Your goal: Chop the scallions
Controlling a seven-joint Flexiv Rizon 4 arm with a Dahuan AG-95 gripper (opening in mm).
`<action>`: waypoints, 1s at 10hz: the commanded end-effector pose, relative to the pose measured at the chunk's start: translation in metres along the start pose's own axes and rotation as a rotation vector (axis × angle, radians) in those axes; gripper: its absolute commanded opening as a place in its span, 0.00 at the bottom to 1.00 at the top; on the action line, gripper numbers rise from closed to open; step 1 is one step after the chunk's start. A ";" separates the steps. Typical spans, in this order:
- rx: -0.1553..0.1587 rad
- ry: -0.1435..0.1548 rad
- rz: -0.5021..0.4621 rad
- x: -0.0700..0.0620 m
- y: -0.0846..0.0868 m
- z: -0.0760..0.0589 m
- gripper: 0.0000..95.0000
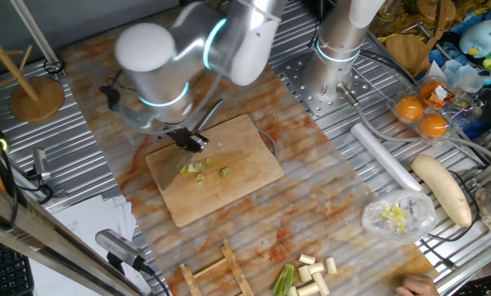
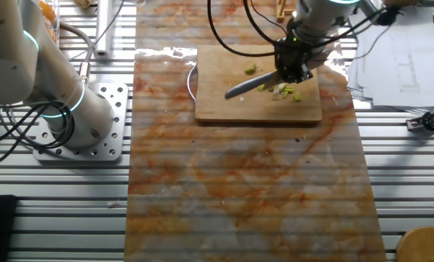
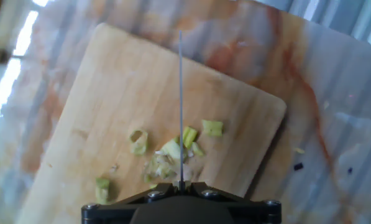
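Table (image 2: 246,189) with a marbled top carries a wooden board (image 1: 229,177), and the arm (image 1: 159,66) leans over it. Gripper (image 2: 293,64) is clamped on a knife (image 2: 249,86), whose blade stands edge-down among the scallions (image 3: 173,152): small green bits lying near the board's middle, some on each side of the blade.

Knife edge (image 3: 180,106) over chopped scallions (image 3: 173,152)
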State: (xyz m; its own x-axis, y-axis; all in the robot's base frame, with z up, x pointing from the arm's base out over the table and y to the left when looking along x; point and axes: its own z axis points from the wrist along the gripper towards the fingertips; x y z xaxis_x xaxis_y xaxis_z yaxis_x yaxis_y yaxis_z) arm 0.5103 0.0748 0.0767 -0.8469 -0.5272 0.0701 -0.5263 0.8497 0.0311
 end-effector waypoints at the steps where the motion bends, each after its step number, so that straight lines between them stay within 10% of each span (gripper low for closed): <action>1: 0.008 -0.040 -0.046 0.000 0.001 0.023 0.00; 6: 0.003 -0.048 -0.037 -0.013 0.002 0.051 0.00; 10: 0.016 0.014 -0.045 0.000 0.015 -0.014 0.00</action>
State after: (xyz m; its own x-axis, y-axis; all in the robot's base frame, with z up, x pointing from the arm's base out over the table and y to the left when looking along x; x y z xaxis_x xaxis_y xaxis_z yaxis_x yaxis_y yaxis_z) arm 0.5086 0.0887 0.0627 -0.8230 -0.5628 0.0770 -0.5616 0.8265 0.0389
